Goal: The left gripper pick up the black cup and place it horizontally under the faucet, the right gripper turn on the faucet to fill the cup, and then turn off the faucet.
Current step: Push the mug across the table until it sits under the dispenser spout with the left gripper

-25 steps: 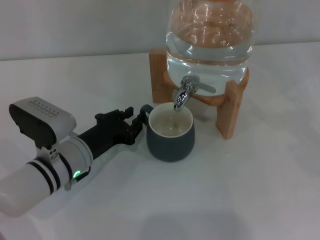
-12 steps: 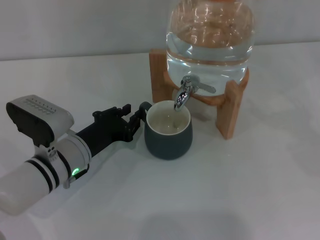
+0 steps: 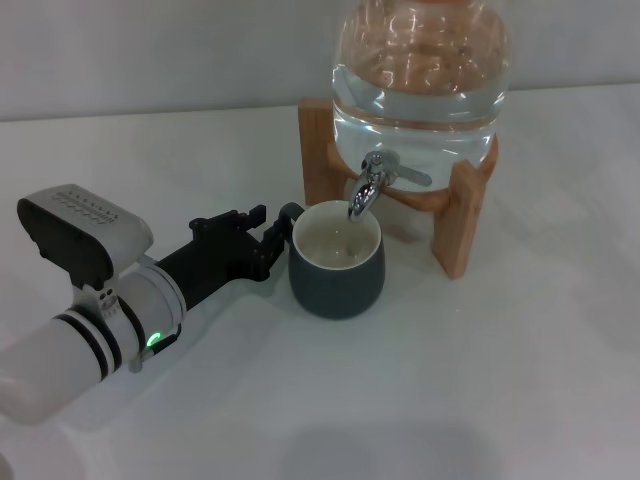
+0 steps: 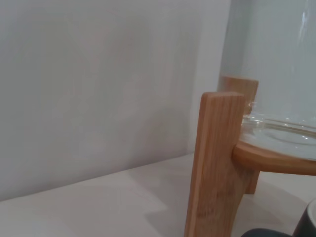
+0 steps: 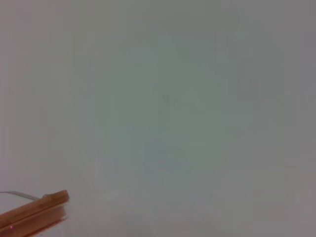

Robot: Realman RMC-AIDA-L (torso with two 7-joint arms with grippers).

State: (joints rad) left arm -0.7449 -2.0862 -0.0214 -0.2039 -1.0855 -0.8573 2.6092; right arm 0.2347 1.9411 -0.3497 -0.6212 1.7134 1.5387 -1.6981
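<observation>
The black cup stands upright on the white table with its cream inside showing, directly beneath the spout of the chrome faucet, which juts from the clear glass water jar on its wooden stand. The left gripper lies low on the table to the cup's left, its long axis pointing right and slightly away from the robot, straight at the cup's small loop handle. The fingertips sit at that handle, but whether they are clamped on it or already spread apart I cannot tell. The cup looks placed, so the next step falls to the right gripper, which is not in view; its wrist camera shows only the pale wall and a corner of the stand. The faucet's thin lever points toward the robot's right, the side from which that arm would have to come in
</observation>
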